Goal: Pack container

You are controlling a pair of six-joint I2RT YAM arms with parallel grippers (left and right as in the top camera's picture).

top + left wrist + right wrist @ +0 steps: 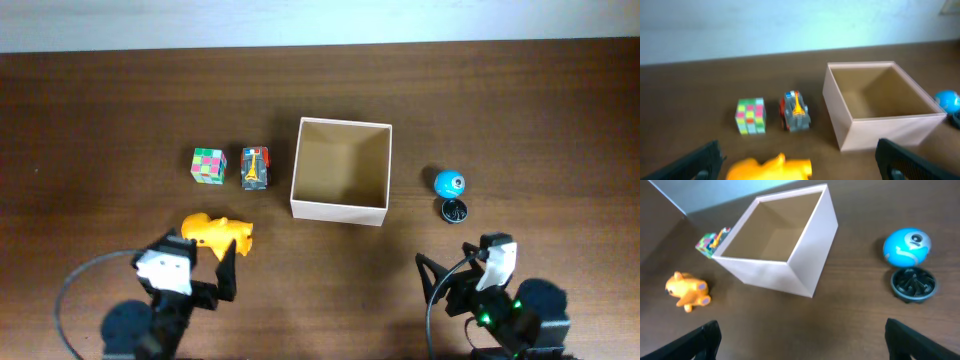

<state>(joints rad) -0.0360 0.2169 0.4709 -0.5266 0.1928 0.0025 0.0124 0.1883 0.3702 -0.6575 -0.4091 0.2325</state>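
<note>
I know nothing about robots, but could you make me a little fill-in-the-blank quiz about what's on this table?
1. The container is ____ inside; nothing is packed yet.
2. The ball beside the black stand is ____ in colour.
3. In the overhead view, the puzzle cube lies to the ____ of the container.
Missing words: empty; blue; left.

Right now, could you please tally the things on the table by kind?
box: 1
puzzle cube: 1
toy truck: 1
orange toy animal: 1
blue ball: 1
black disc: 1
Total: 6
</note>
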